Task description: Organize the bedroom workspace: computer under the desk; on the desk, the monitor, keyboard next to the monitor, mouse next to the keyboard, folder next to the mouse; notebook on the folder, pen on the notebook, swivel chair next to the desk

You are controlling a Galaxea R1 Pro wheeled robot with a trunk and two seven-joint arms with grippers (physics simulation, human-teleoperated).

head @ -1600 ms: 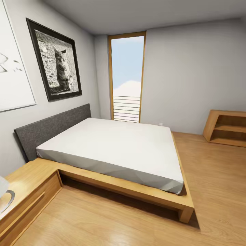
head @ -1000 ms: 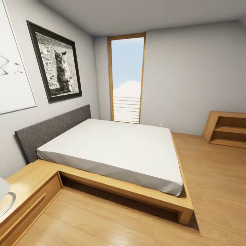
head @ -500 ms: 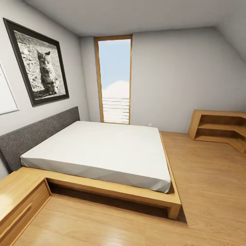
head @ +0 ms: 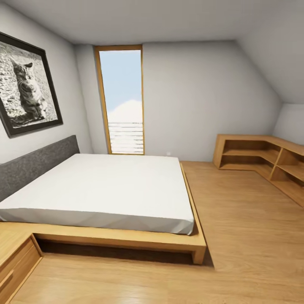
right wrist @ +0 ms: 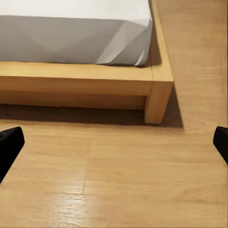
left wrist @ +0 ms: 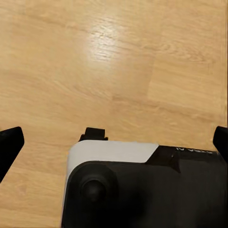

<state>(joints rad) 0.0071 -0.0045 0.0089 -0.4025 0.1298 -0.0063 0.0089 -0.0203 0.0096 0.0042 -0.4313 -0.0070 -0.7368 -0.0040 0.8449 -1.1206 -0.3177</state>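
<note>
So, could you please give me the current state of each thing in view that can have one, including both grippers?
left gripper: open, fingers wide apart, nothing between them, over bare wooden floor.
right gripper: open, empty, pointing toward the bed's corner.
bed: made, white mattress bare, nothing on it.
corner shelf unit: open-fronted, visible shelves empty.
window: tall, uncovered, showing sky.
cat picture: hanging on the wall above the headboard.

1. Mattress: plain white.
2. Bed frame: honey wood.
3. Headboard: dark grey fabric.
4. Picture at ten o'clock: black-and-white cat, black frame.
5. Floor: light wood grain.
6. Shelves at three o'clock: honey wood.
7. Walls: pale grey.
</note>
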